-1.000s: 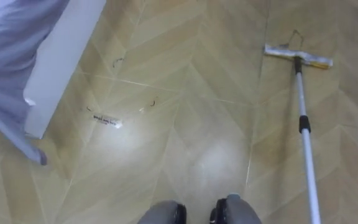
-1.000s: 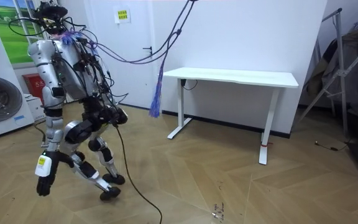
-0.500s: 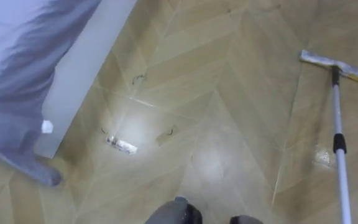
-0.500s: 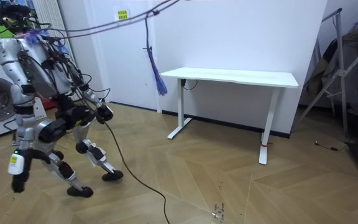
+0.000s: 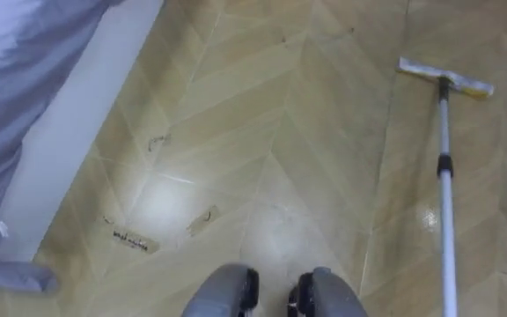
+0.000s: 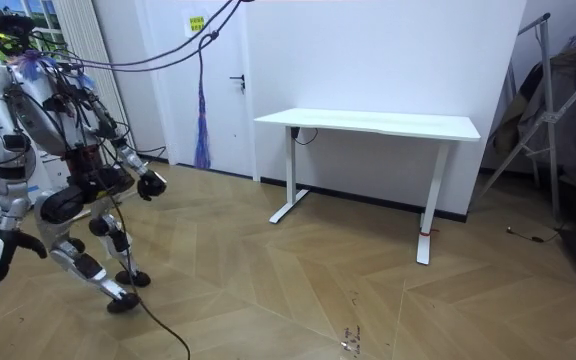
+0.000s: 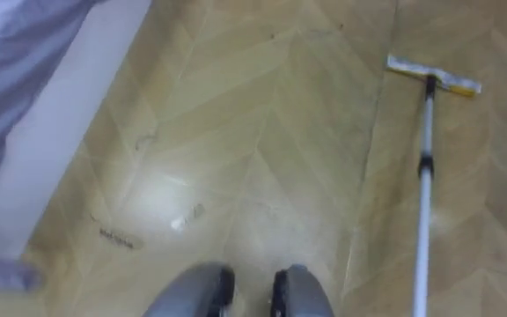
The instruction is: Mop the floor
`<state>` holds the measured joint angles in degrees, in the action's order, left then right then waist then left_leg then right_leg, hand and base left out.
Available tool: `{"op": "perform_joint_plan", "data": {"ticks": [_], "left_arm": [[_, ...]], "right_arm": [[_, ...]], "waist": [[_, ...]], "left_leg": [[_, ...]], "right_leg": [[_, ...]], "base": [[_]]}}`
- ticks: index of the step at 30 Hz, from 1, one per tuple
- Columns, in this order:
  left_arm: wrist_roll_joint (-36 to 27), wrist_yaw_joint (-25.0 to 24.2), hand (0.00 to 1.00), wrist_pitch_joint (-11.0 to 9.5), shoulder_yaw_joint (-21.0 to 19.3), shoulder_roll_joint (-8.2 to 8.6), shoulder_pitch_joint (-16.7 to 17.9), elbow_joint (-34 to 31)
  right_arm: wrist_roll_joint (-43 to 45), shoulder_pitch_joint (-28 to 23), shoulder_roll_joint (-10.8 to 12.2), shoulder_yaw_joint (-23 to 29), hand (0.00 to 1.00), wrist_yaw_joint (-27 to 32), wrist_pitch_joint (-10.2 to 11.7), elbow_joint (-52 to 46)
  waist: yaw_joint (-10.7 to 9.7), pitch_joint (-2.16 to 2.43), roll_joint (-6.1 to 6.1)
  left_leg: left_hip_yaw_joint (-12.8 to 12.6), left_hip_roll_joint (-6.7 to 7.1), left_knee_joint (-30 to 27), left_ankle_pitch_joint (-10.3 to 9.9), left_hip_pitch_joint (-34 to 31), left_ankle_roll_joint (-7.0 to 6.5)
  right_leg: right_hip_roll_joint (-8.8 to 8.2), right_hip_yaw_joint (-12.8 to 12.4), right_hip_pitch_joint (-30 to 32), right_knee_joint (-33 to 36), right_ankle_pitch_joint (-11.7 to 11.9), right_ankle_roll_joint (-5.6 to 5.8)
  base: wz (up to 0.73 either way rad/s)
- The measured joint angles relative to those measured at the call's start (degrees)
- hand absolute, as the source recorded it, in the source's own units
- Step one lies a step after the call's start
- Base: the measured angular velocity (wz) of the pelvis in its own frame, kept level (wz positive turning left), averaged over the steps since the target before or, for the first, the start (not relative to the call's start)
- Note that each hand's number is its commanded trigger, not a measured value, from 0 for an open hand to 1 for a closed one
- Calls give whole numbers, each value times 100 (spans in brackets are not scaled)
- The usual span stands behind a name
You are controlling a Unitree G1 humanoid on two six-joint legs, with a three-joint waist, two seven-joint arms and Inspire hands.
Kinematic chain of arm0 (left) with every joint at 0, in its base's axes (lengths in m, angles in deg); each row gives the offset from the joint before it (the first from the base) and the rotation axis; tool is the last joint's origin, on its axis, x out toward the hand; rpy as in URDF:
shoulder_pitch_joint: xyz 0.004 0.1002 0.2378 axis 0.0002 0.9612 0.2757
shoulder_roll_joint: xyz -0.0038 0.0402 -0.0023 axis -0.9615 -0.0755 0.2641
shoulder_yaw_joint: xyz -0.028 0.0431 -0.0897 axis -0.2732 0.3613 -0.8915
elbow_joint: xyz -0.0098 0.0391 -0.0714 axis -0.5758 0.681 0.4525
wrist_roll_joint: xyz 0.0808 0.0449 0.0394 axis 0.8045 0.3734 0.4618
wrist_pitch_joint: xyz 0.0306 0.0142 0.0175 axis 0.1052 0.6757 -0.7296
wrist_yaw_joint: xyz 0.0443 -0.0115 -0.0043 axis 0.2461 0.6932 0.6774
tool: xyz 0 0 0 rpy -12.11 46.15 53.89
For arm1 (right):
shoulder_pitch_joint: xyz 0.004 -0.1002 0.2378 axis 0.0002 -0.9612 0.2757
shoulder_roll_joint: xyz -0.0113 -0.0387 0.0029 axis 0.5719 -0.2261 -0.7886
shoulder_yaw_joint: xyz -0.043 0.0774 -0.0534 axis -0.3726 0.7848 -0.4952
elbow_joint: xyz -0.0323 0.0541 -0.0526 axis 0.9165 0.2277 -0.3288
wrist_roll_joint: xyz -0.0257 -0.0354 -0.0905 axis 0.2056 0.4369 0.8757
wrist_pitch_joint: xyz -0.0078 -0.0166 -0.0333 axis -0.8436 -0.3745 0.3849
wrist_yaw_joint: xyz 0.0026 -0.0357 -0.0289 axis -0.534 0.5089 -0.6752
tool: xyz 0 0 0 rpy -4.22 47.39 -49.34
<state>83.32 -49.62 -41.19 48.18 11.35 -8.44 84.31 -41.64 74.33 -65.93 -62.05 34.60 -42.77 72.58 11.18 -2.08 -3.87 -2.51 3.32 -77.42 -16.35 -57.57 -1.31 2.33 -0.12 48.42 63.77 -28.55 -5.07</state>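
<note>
Eye views face down on floor (image 5: pixel 280 132); room view stands afar.

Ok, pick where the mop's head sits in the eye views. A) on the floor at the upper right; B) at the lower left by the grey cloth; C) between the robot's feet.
A: the mop head lies flat on the wood floor at the upper right, its pole running down toward the bottom edge.

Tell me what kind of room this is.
Probably a home-style indoor test room: a white rectangular table against a plain white wall, a grey folding metal rack, and a white-poled flat mop on the pale herringbone wood-look floor.
</note>
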Motion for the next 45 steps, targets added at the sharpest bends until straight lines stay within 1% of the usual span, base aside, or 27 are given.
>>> {"op": "perform_joint_plan", "data": {"ticks": [1,2,3,4,6,7,8,9,11,12,13,15,17,18,20,24,25,27,29,30,31,32,34,36,38,41,45], "left_arm": [[7,-44,0,-12,-23,-10,60,-16],[32,-174,0,-35,-37,-12,128,-21],[39,-254,0,-45,-41,-11,200,-21],[87,-409,0,-37,-59,-11,312,-1],[118,-586,0,-58,-27,3,284,92],[128,-641,0,-107,-36,47,187,228],[170,-643,0,-127,-60,114,66,282],[246,-643,0,-147,-54,137,18,268],[302,-586,0,-240,-90,146,-203,107],[302,-561,0,-271,-99,139,-230,74],[341,-503,0,-364,-154,134,-285,57],[340,-419,0,-369,-166,154,-352,55],[330,-374,0,-335,-100,247,-335,68],[322,-372,0,-312,-81,269,-316,66],[324,-351,0,-217,-49,350,-304,106],[325,-256,0,-176,-60,299,-301,213],[327,-189,0,-115,-63,273,-287,197],[320,-123,0,-40,-59,198,-131,-5],[322,-88,0,17,-19,65,20,-64],[331,-90,0,36,-22,57,53,-60],[346,-102,0,50,-43,57,115,-57],[343,-132,0,64,-58,58,191,-58],[343,-220,0,65,-58,44,230,-47],[340,-255,0,89,-48,49,258,-33],[378,-322,0,93,-57,81,171,-2],[791,-408,0,73,-80,104,106,70],[1164,-456,0,88,-303,113,114,311]], "right_arm": [[-178,185,-54,-12,100,-140,41,-9],[-307,190,-85,-11,100,-256,41,-32],[-371,160,-89,-17,100,-302,36,-30],[-458,14,-81,-76,100,-407,40,-36],[-614,-475,-145,-189,100,-525,42,21],[-572,-796,-198,-222,100,-529,41,138],[-556,-1040,-275,-279,100,-523,40,324],[-545,-1199,-303,-356,100,-501,39,351],[-521,-1636,-192,-392,100,-239,39,357],[-506,-1693,-166,-376,100,-153,45,355],[-480,-1780,25,-321,100,-25,82,345],[-477,-1818,333,-282,100,140,186,343],[-440,-1825,550,-280,100,244,236,277],[-393,-1827,578,-258,100,270,230,260],[-202,-1785,604,-63,100,320,163,219],[-24,-1207,507,184,100,446,-40,175],[-25,-995,448,257,100,453,-74,156],[-52,-663,356,285,100,440,-61,151],[-156,-158,220,298,100,310,20,155],[-172,-37,174,311,100,268,45,111],[-174,78,71,345,100,197,53,27],[-175,182,-9,340,100,87,113,9],[-186,162,-83,321,100,-91,190,21],[-177,0,-94,311,100,-245,208,56],[-117,-448,-89,216,100,-371,303,64],[292,-1065,-37,63,100,-325,416,134],[1223,-1605,178,77,100,-179,409,322]], "waist": [[78,-27,-66],[154,-21,-68],[197,-17,-67],[192,-22,-36],[97,86,12],[75,104,76],[20,105,232],[-19,116,326],[-177,146,650],[-254,150,694],[-374,149,728],[-605,137,721],[-730,134,708],[-760,135,696],[-759,107,649],[-613,55,547],[-585,54,496],[-402,57,410],[-283,4,127],[-241,4,113],[-204,26,93],[-134,28,90],[-105,23,119],[-104,14,203],[-127,7,342],[-249,56,490],[-501,74,504]], "left_leg": [[17,13,913,-17,-121,47],[69,-53,1904,12,-81,91],[85,-71,2337,44,-25,131],[87,-90,2640,327,69,119],[-81,-44,2632,398,335,-116],[-205,37,2554,194,497,-446],[-206,191,2418,38,615,-696],[-199,252,2341,-72,645,-802],[-202,343,2197,-350,704,-1003],[-202,363,2214,-384,746,-1032],[-202,409,2307,-444,883,-1043],[-202,465,2566,-480,1149,-1033],[-194,474,2849,-540,1504,-983],[-191,474,2882,-581,1585,-972],[-133,464,2853,-770,1826,-895],[7,330,2524,-1047,1842,-649],[0,298,2353,-1109,1808,-530],[-139,113,1888,-1130,1686,-328],[-152,32,1136,-748,1310,239],[-88,42,1064,-733,1216,232],[131,25,1419,-772,1084,173],[317,-27,2073,-698,1030,211],[330,-156,2443,-385,1160,11],[418,-169,2741,-295,1395,-93],[438,-164,3191,-181,1840,-185],[431,-60,3826,-7,2415,-261],[342,30,4609,158,3266,-326]], "right_leg": [[53,-1,-174,-43,-112,-4],[105,7,-442,-147,-268,35],[116,18,-592,-211,-339,45],[50,58,-900,-334,-493,48],[-144,192,-1376,-587,-639,211],[-265,166,-1470,-364,-629,308],[-414,157,-1285,323,-298,572],[-467,139,-1143,675,-119,655],[-517,-18,-313,1509,100,759],[-523,-58,-129,1507,121,759],[-527,-136,167,1278,125,759],[-596,-102,343,339,231,747],[-532,-63,255,-1033,631,667],[-521,-40,207,-1257,758,624],[-515,111,-16,-1462,1291,477],[-372,249,-124,-1280,1121,290],[-370,302,-125,-1153,944,200],[-273,269,-121,-952,739,159],[-183,118,-101,-757,658,66],[-172,98,-115,-763,660,52],[-123,95,-157,-838,699,53],[-93,133,-246,-927,732,84],[-63,201,-481,-1138,769,154],[-38,301,-773,-1593,920,184],[-44,362,-1281,-2151,1080,234],[-157,358,-1877,-2747,1235,298],[-245,280,-2576,-3323,1307,328]], "base": [[15],[15],[9],[27],[52],[51],[44],[32],[16],[6],[7],[2],[-9],[-4],[0],[-11],[14],[-2],[-8],[-5],[-9],[-9],[5],[13],[8],[3],[-4]]}}
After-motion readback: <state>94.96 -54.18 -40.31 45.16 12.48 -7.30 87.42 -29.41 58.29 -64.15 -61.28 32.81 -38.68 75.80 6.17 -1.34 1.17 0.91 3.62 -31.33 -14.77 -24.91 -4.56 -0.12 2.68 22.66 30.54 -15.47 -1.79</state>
